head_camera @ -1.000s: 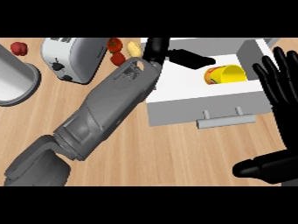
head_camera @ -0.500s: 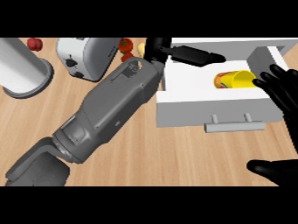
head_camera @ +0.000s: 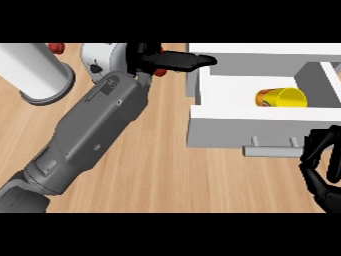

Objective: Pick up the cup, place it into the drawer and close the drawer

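The yellow cup [head_camera: 282, 97] lies on its side inside the open white drawer [head_camera: 225, 127], toward its right half. A grey handle [head_camera: 275, 148] sticks out of the drawer's front. My left hand [head_camera: 174, 61] reaches across from the lower left and is open, its thumb pointing right over the drawer's back left corner, holding nothing. My right hand [head_camera: 329, 167] is at the lower right, just in front of the drawer's front and right of the handle. Its fingers are curled and hold nothing.
A tall white cylinder [head_camera: 31, 70] stands at the upper left. A white appliance [head_camera: 105, 60] sits behind my left forearm [head_camera: 99, 125], with small red items [head_camera: 55, 47] beside it. Bare wooden counter [head_camera: 180, 175] lies in front of the drawer.
My right hand has come down from beside the drawer to in front of it, and its straight fingers have curled. The left hand stays near the drawer's back left corner.
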Tool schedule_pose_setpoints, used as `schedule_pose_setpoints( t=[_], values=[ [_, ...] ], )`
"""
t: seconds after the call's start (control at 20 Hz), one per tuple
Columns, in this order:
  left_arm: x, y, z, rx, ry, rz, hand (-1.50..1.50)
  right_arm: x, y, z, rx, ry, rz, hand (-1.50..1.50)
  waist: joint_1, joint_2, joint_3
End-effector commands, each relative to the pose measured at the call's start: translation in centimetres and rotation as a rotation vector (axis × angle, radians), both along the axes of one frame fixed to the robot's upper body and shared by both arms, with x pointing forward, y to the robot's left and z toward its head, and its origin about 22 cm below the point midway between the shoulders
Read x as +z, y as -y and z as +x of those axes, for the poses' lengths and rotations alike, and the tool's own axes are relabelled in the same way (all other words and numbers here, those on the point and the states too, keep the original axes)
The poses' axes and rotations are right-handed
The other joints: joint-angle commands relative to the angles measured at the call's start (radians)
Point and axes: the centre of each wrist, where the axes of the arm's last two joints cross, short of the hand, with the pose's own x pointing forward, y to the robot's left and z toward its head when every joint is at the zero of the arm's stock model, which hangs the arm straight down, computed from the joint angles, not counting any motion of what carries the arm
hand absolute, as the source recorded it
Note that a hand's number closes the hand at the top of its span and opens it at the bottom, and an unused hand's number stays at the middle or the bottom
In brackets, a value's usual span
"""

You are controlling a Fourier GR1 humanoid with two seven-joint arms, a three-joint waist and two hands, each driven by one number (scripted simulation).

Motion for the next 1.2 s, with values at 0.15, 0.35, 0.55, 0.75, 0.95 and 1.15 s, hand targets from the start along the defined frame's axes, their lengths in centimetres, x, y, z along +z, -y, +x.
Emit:
schedule_pose_setpoints(
  t=[0.15, 0.35, 0.55, 0.75, 0.95, 1.15],
  values=[
    [-0.2, -5.6, -2.7, 0.044, -0.031, -0.044, -1.50, -1.6, -0.3, 0.6, -0.006, -0.020, -0.180, 1.50, 0.019, 0.000, 0.001],
    [-2.3, -11.3, -4.8, 0.073, -0.064, -0.055, -1.50, -2.3, -2.2, -0.4, -0.028, -0.048, -0.237, 1.50, 0.009, 0.003, 0.000],
    [-3.5, -14.4, -7.9, 0.081, -0.067, -0.053, -1.50, -3.6, -1.3, 1.1, -0.065, -0.065, -0.292, 1.50, 0.000, 0.006, 0.001],
    [-5.0, -15.9, -9.3, 0.068, -0.074, -0.075, -1.50, -3.5, -2.8, 2.6, -0.023, 0.015, -0.518, 1.50, 0.016, 0.010, 0.000],
    [-5.5, -17.7, -11.2, 0.077, -0.084, -0.079, -1.50, -4.2, -3.8, 3.4, -0.047, 0.078, -0.709, 1.50, 0.014, 0.009, 0.000],
    [-6.6, -21.1, -12.7, 0.096, -0.091, -0.071, -1.50, -8.8, -2.5, 5.2, -0.041, 0.054, -0.790, 1.50, 0.005, 0.012, 0.001]
  ],
)
